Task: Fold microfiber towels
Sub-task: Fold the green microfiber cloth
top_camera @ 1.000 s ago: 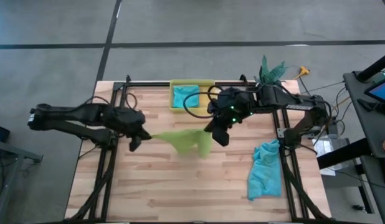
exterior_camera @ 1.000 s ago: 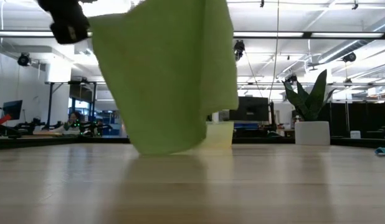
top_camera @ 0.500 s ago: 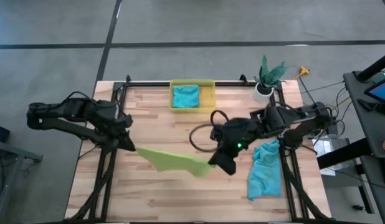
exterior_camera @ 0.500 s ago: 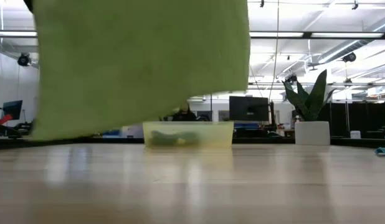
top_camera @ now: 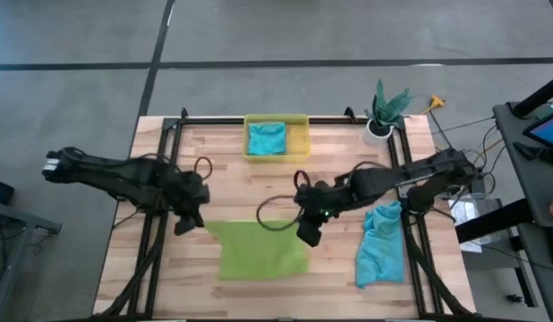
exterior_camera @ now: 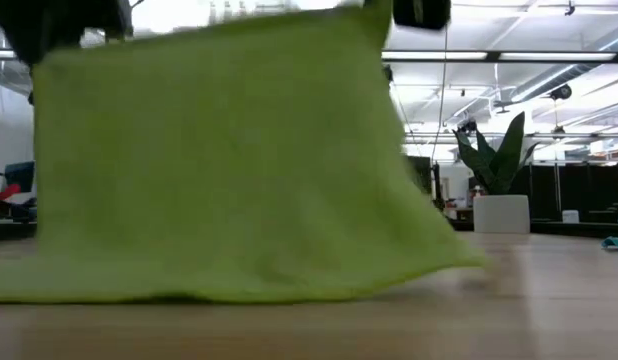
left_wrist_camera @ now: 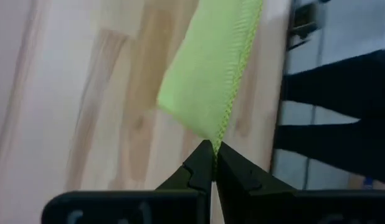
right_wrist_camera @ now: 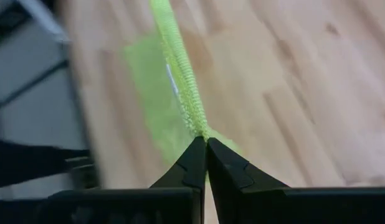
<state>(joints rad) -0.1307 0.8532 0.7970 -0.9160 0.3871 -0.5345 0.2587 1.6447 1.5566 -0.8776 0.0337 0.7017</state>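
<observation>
The lime green towel is spread wide between my two grippers. Its upper edge is up and its lower edge lies on the wooden table. My left gripper is shut on the towel's upper left corner, and my right gripper is shut on the upper right corner. In the low view the towel fills most of the picture. A teal towel lies crumpled near the table's right edge. Another teal towel lies in the yellow bin. My left gripper pinches the towel's stitched corner between its two fingertips, slanting down from the table's left side. The corner is lifted and the cloth runs taut away from the fingers. My right gripper pinches the other upper corner at the hemmed edge between its two fingertips, slanting down from the right. The edge runs straight off toward the left gripper.
A potted plant stands at the far right corner. Black frame rails run along the table's left and right sides. Bare wood lies between the bin and the green towel.
Both grippers have come down and toward the table's near edge, the right one farther. The green towel hung bunched between them. It now stands spread out flat and wide, and its lower edge has come to rest on the table.
</observation>
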